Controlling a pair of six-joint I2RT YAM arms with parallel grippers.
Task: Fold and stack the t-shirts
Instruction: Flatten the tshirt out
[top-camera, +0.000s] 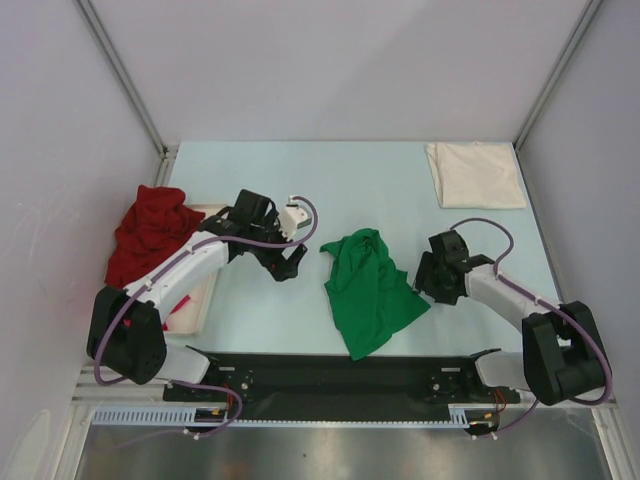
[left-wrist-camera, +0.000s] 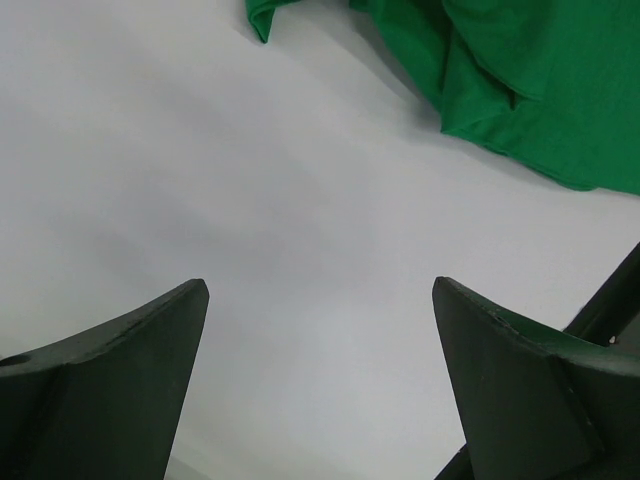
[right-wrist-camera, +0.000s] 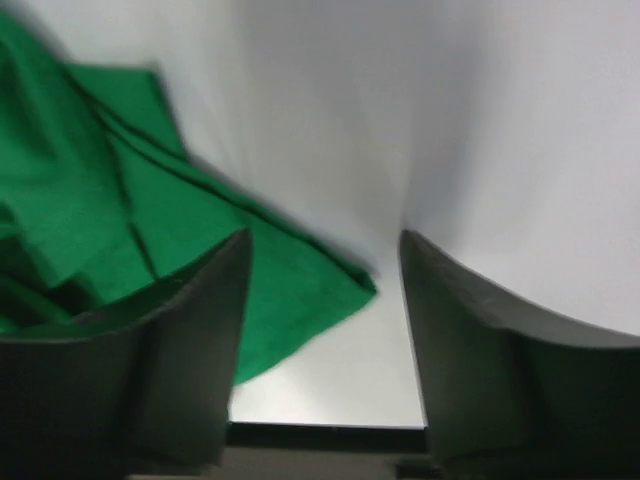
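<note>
Shirts split three ways. Crumpled green shirt (top-camera: 370, 290) mid-table between both grippers, likely next for flattening. Empty left gripper (top-camera: 285, 262) low beside its left edge, jaws spread wide. Empty right gripper (top-camera: 432, 280) at the right hem, jaws equally wide, probably lining up a pinch. Folded white shirt (top-camera: 475, 175) far right, presumably the stack base. Heaped red shirt (top-camera: 150, 230) far left by tray (top-camera: 195, 305), waiting.

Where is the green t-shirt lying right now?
In the top view the green t-shirt lies crumpled near the middle of the table, between the left gripper and the right gripper.
</note>
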